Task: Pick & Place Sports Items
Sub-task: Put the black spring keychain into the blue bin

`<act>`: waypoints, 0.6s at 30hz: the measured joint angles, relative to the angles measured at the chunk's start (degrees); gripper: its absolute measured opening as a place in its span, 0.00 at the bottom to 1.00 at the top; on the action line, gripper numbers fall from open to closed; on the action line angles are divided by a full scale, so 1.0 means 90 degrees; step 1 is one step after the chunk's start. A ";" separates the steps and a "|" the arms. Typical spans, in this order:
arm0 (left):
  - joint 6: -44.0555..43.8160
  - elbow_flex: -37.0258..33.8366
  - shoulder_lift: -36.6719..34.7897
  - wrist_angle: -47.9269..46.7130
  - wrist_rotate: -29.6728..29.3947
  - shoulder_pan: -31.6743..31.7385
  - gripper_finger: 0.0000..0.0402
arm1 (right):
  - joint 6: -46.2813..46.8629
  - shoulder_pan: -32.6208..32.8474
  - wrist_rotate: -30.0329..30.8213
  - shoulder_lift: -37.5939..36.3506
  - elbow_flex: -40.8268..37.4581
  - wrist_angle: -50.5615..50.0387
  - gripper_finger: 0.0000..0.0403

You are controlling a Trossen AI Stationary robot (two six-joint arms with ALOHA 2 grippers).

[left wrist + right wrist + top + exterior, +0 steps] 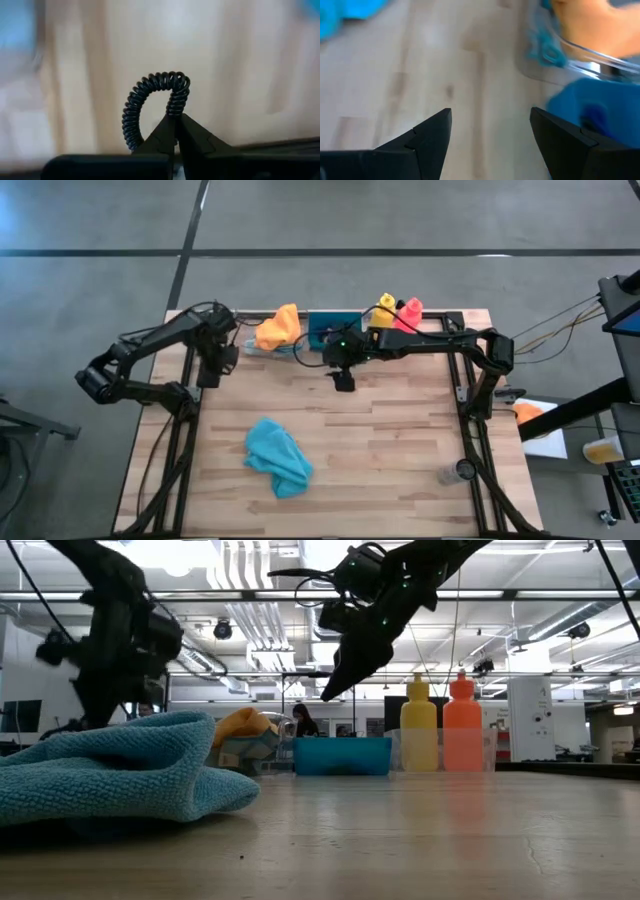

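Left gripper (176,122): fingers pressed together tip to tip, the end of a black coiled cable held between them; in the left wrist view the cable (150,97) arches just past the tips, with bare wood beyond.
Left arm position: raised above the left rear part of the table (400,450), near the back edge, as the high view shows.
Right gripper (490,122): jaws standing wide apart and empty, bare wooden planks showing between them.
Right arm position: stretched from the right side across the rear of the table, its gripper hanging in the air just in front of the bin in the high view.
Teal rectangular plastic bin (333,328): at the middle of the back edge, behind the right gripper.
Orange soft cloth (278,327): bunched up at the back edge, left of the bin, sitting in a clear plastic tray (580,55).
Small teal item (547,50): inside the same tray, too blurred to identify.
Yellow plastic bottle (418,723): upright at the back edge, right of the bin.
Pink-red plastic bottle (462,723): upright, just beside the yellow one on its right.
Teal soft cloth (278,456): crumpled on the front half of the table, left of centre, well apart from both grippers.
Small dark round cup-like object (463,471): near the right front corner.
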 joint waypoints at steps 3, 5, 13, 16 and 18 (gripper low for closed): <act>-0.0034 0.0511 -0.0072 -0.0455 0.1363 -0.0177 0.03 | -0.0109 0.0000 -0.0648 0.0000 0.0000 0.0005 0.68; -0.0007 0.0758 -0.0128 -0.0244 0.2512 -0.0435 0.03 | -0.0189 0.0000 -0.1100 0.0000 0.0000 0.0059 0.68; -0.0249 0.0466 -0.0330 0.3547 0.4561 -0.2198 0.04 | -0.0276 0.0023 -0.1987 0.0000 0.0000 0.0578 0.68; -0.0747 -0.0006 -0.0239 0.5756 0.4731 -0.3025 0.04 | -0.0411 0.0101 -0.1986 0.0000 0.0000 0.0859 0.68; -0.1148 -0.0407 -0.0110 0.7370 0.4835 -0.3511 0.04 | -0.0507 0.0211 -0.1982 0.0000 0.0002 0.1120 0.68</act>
